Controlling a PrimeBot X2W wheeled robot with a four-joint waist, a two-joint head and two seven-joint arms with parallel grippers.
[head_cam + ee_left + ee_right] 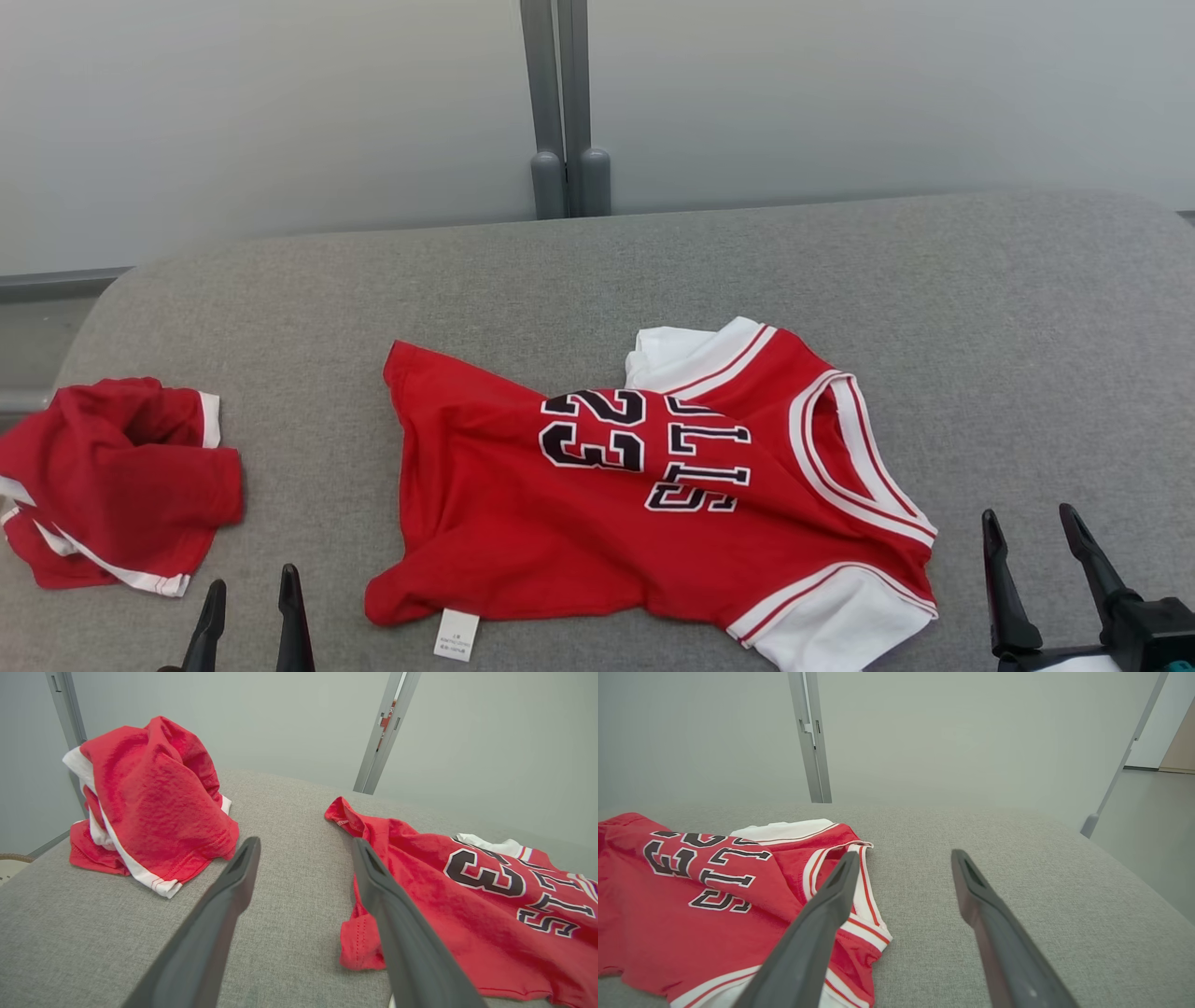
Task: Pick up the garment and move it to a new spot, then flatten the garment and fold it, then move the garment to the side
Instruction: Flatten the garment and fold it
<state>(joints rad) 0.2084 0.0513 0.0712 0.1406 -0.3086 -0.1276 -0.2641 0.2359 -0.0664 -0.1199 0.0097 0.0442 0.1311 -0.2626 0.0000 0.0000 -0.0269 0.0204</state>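
Between my two pairs of jaws, on the grey fabric surface point(560, 271), the garment point(597, 523) lies spread but rumpled: a red jersey, neckline towards my right, white-trimmed sleeves, black "23" across the chest, a white tag point(456, 635) at its hem. My left jaws and right jaws stand apart, holding nothing. A crumpled red cloth point(112, 485) sits far left.

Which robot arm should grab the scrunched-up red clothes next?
Probably the left. The open left gripper sits just beside the scrunched-up red garment, with bare grey cushion between them. The right gripper, open too, is far off past the number 23 jersey, which lies in the way.
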